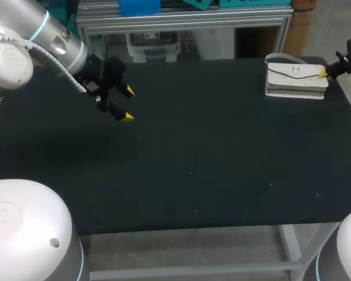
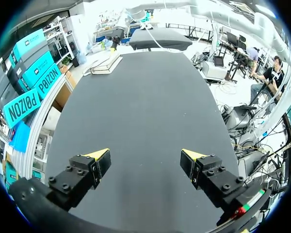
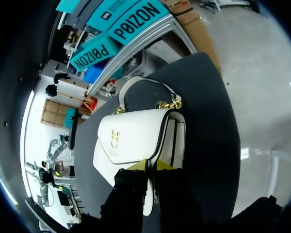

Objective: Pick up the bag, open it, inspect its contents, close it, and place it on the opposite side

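A white handbag point(image 1: 295, 77) with a gold clasp and a strap handle lies flat at the table's far right corner. My right gripper point(image 1: 324, 73) comes in from the right edge and meets the bag's right end. In the right wrist view the yellow tips stand close together with the edge of the bag's point(image 3: 131, 138) front flap pinched between them, so the right gripper point(image 3: 151, 166) is shut on the flap. My left gripper point(image 1: 126, 104) hangs open over the far left of the table, nothing between its fingers. From the left wrist the left gripper point(image 2: 145, 160) faces bare mat, the bag point(image 2: 106, 63) far ahead.
The dark table mat point(image 1: 210, 152) stretches between the two arms with nothing else on it. The bag sits close to the table's right and back edges.
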Controlling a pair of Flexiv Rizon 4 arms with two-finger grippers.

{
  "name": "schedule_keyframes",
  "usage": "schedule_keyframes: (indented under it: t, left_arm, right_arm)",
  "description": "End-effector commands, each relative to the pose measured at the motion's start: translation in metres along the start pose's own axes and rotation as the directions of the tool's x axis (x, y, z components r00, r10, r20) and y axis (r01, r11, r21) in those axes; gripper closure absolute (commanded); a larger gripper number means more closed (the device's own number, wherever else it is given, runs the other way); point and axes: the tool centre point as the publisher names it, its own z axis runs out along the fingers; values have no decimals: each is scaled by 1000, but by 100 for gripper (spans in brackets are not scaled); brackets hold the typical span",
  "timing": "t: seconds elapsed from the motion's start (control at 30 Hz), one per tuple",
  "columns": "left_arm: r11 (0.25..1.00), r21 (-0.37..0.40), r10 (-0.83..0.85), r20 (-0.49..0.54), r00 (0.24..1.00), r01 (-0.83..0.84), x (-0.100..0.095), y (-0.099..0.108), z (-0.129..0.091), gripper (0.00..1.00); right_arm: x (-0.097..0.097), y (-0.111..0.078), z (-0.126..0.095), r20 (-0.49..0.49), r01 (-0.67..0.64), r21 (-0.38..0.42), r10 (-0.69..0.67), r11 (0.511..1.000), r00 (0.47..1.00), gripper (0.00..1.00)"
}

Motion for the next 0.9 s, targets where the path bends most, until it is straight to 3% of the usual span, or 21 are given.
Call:
schedule_keyframes:
  t: [0.03, 0.53, 0.9]
  left_arm:
    - [1000, 3, 1, 1, 1000, -1, 0, 0, 1, 0]
    - [1000, 3, 1, 1, 1000, -1, 0, 0, 1, 0]
    - [1000, 3, 1, 1, 1000, -1, 0, 0, 1, 0]
  right_arm:
    - [0, -6, -3, -82, 5, 119, 4, 993, 997, 100]
    - [66, -59, 18, -191, 95, 199, -57, 975, 980, 100]
    - [128, -106, 45, -172, 132, 231, -93, 964, 981, 100]
